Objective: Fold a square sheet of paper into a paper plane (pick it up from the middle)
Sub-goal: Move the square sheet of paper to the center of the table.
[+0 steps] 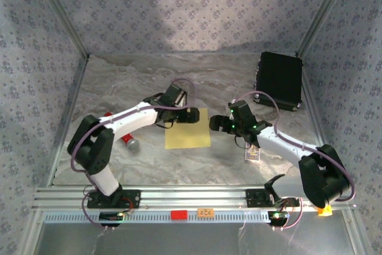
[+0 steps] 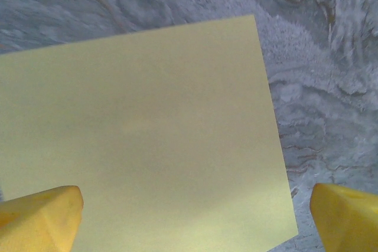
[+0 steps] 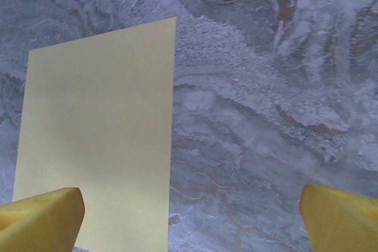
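So your square sheet of paper lies flat, uncreased, left pincer and right pincer both gaping empty: every fold awaits you.

One yellow sheet, one black case, one red-handled tool, one printed card.

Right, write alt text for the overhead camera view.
A flat yellow square sheet of paper lies between two robot arms, the left gripper over its far edge and the right gripper beside its right edge. A black case sits far right, a red-handled tool left.
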Controlling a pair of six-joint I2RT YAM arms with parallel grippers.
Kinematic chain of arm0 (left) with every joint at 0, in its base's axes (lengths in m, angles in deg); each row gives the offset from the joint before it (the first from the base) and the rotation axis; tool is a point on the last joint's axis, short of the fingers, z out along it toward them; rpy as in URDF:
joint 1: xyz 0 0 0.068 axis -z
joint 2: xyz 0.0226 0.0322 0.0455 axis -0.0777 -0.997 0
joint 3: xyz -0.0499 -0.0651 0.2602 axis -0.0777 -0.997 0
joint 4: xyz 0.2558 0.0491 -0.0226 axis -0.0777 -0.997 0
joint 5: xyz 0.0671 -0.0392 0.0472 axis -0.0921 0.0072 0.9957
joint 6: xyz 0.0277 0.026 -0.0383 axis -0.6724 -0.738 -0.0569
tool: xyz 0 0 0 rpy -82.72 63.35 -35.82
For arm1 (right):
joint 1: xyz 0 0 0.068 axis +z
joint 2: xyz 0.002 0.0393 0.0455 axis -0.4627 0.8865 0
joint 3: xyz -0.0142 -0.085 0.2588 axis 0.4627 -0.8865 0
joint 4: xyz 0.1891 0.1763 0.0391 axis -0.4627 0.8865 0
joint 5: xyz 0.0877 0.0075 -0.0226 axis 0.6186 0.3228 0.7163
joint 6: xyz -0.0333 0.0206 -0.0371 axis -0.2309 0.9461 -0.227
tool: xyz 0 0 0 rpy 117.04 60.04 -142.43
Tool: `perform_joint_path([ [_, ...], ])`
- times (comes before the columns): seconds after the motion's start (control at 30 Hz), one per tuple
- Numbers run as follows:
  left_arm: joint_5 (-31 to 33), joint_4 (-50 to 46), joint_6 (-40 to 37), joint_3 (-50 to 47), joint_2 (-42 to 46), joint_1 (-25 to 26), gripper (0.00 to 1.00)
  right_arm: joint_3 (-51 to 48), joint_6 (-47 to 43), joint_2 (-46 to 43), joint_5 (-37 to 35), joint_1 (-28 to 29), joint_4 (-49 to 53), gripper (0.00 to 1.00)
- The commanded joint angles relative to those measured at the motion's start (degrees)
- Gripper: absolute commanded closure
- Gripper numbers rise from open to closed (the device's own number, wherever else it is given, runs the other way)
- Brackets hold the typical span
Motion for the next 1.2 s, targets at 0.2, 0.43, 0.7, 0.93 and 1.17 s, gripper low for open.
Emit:
perform_joint_path([
  [0.2,0.17,-4.20,0.76,5.20,-8.17,3.19,0.02,-2.79,4.99,-4.67,-5.49,-1.29,2.78,0.01],
  [0.43,-0.69,-3.91,1.13,4.48,-10.41,3.50,0.03,-4.23,5.80,-5.97,-4.78,-1.89,1.91,0.01],
  [0.7,-1.15,-2.90,1.31,-1.29,-8.78,3.79,0.04,-4.46,6.68,-6.09,-4.28,-2.16,1.24,0.01],
  [0.93,-2.89,-1.08,0.44,-8.31,-3.53,3.98,0.04,-6.66,10.62,-8.78,0.08,-3.76,-3.11,0.01],
  [1.17,-1.02,-1.79,-0.06,-7.98,0.76,4.04,0.04,-6.46,12.97,-10.43,4.08,-5.11,-3.87,0.01],
])
